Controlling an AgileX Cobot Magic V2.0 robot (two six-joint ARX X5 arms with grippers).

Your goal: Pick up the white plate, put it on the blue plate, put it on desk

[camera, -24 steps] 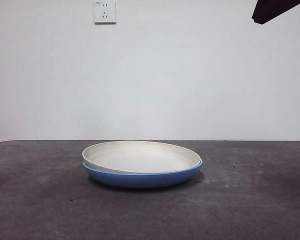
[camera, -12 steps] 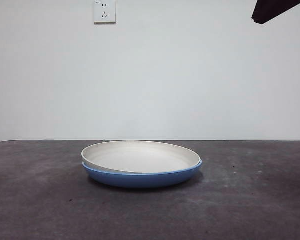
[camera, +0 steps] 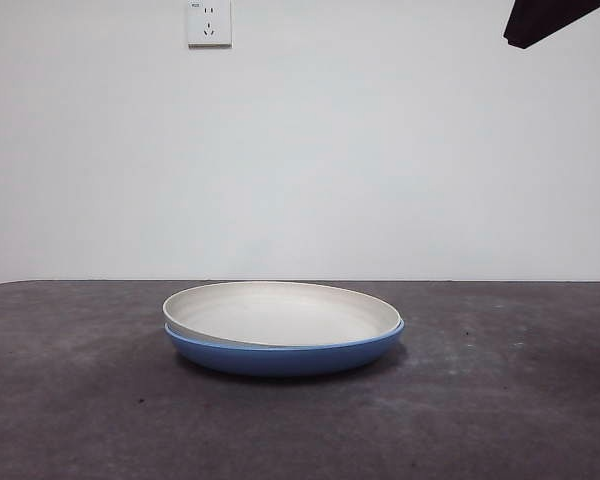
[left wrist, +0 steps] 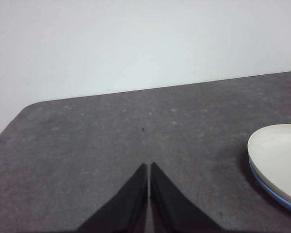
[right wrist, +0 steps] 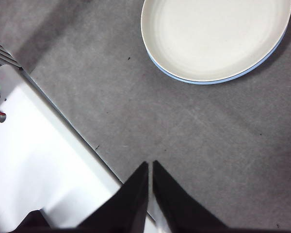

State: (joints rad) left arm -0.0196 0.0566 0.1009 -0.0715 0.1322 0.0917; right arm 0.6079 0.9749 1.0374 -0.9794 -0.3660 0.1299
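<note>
The white plate (camera: 280, 314) sits nested inside the blue plate (camera: 285, 356), whose rim shows as a band beneath it, and the pair rests near the middle of the dark, mottled worktop (camera: 500, 400). The white plate sits a little askew, its rim riding higher on one side in the front view.

The left gripper (left wrist: 149, 167) hangs low over bare worktop, its fingers (left wrist: 136, 194) pressed together with nothing between them; the stacked plates lie off to one side, apart from the tips. The right gripper (right wrist: 150, 165) is raised well above the worktop near its edge, fingers likewise clenched on nothing, and the plates lie ahead of the tips, well apart from them. In the front view only a black tip (camera: 545, 20) shows at a top corner. A wall socket (camera: 209, 22) is on the white wall behind.
</note>
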